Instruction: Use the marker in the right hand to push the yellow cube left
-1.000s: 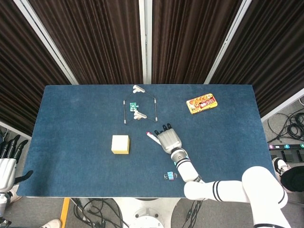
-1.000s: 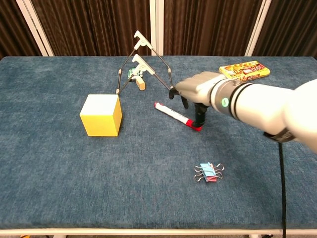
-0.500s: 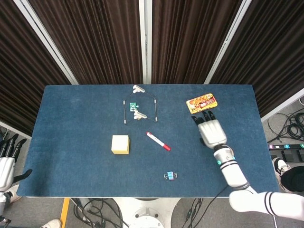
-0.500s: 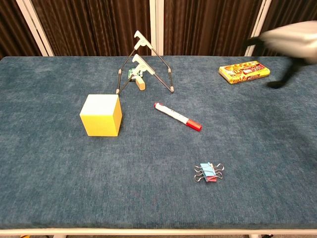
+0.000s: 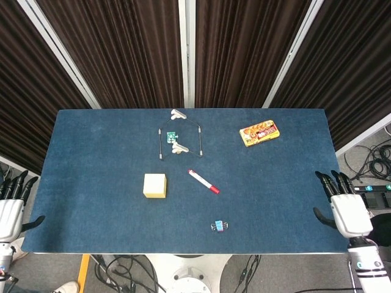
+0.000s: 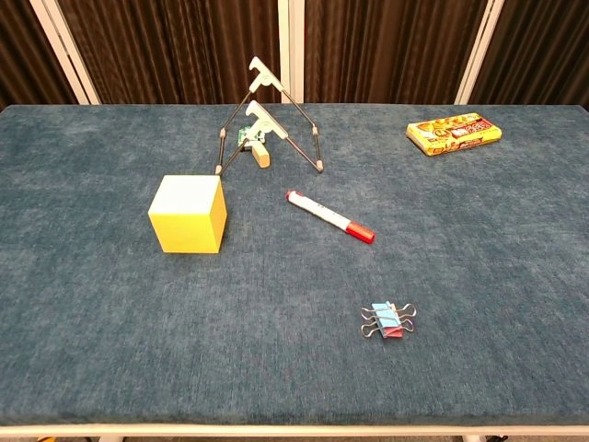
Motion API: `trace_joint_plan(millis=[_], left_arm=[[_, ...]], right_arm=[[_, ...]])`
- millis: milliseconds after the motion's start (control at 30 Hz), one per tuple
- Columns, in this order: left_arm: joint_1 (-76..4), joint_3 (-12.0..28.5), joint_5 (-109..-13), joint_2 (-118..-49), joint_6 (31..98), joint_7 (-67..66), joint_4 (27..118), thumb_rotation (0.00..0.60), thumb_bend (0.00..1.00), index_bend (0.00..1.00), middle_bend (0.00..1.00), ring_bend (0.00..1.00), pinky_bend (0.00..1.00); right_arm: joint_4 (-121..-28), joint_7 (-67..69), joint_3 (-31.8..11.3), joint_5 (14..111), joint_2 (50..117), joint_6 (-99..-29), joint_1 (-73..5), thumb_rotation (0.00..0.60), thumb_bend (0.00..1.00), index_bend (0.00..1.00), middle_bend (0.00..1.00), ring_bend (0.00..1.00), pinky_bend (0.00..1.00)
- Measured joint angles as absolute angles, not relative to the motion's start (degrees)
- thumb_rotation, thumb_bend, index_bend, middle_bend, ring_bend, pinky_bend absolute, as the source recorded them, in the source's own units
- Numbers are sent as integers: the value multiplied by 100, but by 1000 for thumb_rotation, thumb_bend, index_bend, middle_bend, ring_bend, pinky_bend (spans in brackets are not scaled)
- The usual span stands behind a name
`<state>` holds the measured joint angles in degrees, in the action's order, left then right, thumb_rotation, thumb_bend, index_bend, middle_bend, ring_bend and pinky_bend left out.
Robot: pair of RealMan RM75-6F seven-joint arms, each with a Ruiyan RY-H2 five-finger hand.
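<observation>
The yellow cube [image 5: 154, 185] [image 6: 189, 215] sits left of the table's middle. A white marker with a red cap [image 5: 203, 182] [image 6: 329, 216] lies loose on the cloth to the cube's right, a short gap between them. My right hand [image 5: 344, 204] hangs off the table's right edge, fingers spread, holding nothing. My left hand [image 5: 11, 206] is off the left edge, also open and empty. Neither hand shows in the chest view.
A wire hanger with clips [image 5: 179, 138] [image 6: 267, 129] lies behind the cube and marker. An orange snack box [image 5: 259, 132] [image 6: 455, 132] sits at the back right. A small binder clip [image 5: 219, 226] [image 6: 388, 319] lies near the front edge. The blue table [image 5: 91, 140] shows in both views.
My right hand left the marker lying on the table and pulled back to the right, off the table's edge. The marker and cube have not moved.
</observation>
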<state>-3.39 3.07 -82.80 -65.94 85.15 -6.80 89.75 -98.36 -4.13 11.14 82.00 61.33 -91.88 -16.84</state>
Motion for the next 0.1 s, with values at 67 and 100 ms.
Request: trace_joint_plan(millis=[67, 100], left_arm=[[-320, 296, -8275, -6586, 8528, -688, 8982, 600, 35, 175, 123, 101, 97], [-321, 295, -8272, -6585, 8527, -700, 8990, 600, 34, 175, 123, 101, 97]], right_arm=[[-9725, -283, 1116, 8406, 6146, -9289, -1528, 600, 209, 16, 120, 0, 0], [-9678, -233, 1106, 8461, 6158, -9307, -1467, 600, 209, 14, 118, 0, 0]])
